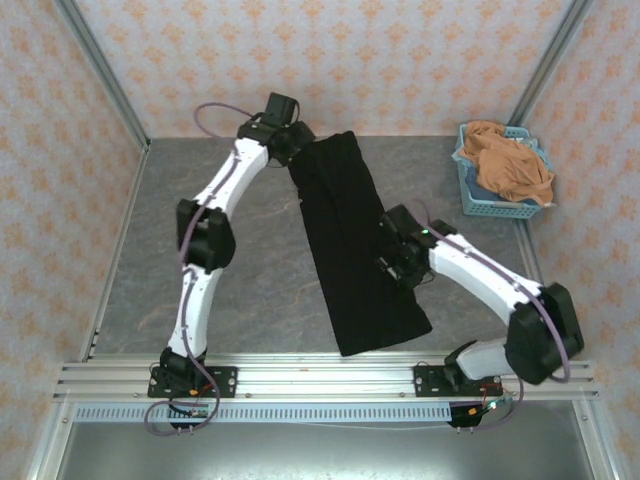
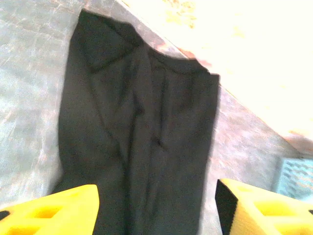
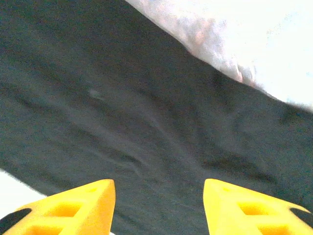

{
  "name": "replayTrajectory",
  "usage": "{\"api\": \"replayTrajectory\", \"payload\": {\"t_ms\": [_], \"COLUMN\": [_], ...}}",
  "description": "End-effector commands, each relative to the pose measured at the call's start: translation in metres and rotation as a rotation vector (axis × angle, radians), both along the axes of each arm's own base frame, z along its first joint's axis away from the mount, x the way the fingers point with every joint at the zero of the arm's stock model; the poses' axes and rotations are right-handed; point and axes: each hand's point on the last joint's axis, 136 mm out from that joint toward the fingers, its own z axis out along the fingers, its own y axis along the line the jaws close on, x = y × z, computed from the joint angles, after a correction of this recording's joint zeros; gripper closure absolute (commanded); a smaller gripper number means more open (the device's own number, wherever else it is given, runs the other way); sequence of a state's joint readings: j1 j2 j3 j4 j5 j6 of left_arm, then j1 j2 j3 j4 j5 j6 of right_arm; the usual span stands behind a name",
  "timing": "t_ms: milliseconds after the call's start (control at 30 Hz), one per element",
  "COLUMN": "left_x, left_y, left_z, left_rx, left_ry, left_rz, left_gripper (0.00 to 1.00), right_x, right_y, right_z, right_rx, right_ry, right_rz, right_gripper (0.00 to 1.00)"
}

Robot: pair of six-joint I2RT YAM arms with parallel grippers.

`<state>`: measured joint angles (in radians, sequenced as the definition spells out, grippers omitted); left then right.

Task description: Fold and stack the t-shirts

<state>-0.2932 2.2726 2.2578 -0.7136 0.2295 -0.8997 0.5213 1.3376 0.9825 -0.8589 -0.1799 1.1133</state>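
Peach-patterned walls (image 1: 330, 60) close in a grey marbled worktop (image 1: 250, 290) in the top external view. On it the black t-shirt (image 1: 350, 240) lies folded into a long narrow strip. Its long axis runs from the far centre toward the near edge, slanting to the right as it comes nearer. The left gripper (image 1: 292, 148) sits at the strip's far end, and the right gripper (image 1: 395, 262) is over its right edge, past the middle. In the far right corner a light-blue basket (image 1: 478, 207) holds the orange-tan t-shirt (image 1: 510, 165), crumpled.

From the left wrist, the black t-shirt (image 2: 142, 147) stretches away lengthwise, flat on the worktop (image 2: 29, 98). The yellow fingers (image 2: 54, 210) stand wide apart above it, clamping nothing. A corner of the basket (image 2: 296, 176) shows at the right.

From the right wrist, black fabric (image 3: 146, 112) spreads below the yellow fingers (image 3: 73, 205), which are likewise apart and empty, with pale worktop (image 3: 234, 39) beyond.
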Motion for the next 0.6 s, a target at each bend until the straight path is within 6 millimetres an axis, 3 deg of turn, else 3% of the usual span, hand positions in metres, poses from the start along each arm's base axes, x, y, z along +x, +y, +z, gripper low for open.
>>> {"api": "replayTrajectory", "payload": {"t_ms": [0,67,167,300,567], "left_x": [-0.068,-0.092,-0.103,-0.094,-0.063], "left_y": [-0.019,-0.024,-0.033,-0.044,-0.043], "left_z": [-0.012,-0.039,-0.070,-0.103,-0.163], "left_rx": [-0.093,-0.159,-0.200,-0.162,-0.068], "left_ry": [0.123,0.170,0.202,0.245,0.317], "left_rz": [-0.022,0.030,0.070,0.061,0.101], "left_gripper": [0.38,0.44,0.55,0.67,0.68], "right_x": [0.017,0.031,0.046,0.056,0.050], "right_y": [-0.017,-0.007,0.012,0.024,0.042], "right_z": [0.009,0.009,-0.001,-0.029,-0.087], "right_rx": [-0.096,-0.078,-0.046,-0.037,0.043], "right_ry": [-0.106,-0.154,-0.176,-0.133,0.005], "right_rz": [0.155,0.259,0.374,0.429,0.386], "right_gripper": [0.56,0.61,0.65,0.68,0.70]}}
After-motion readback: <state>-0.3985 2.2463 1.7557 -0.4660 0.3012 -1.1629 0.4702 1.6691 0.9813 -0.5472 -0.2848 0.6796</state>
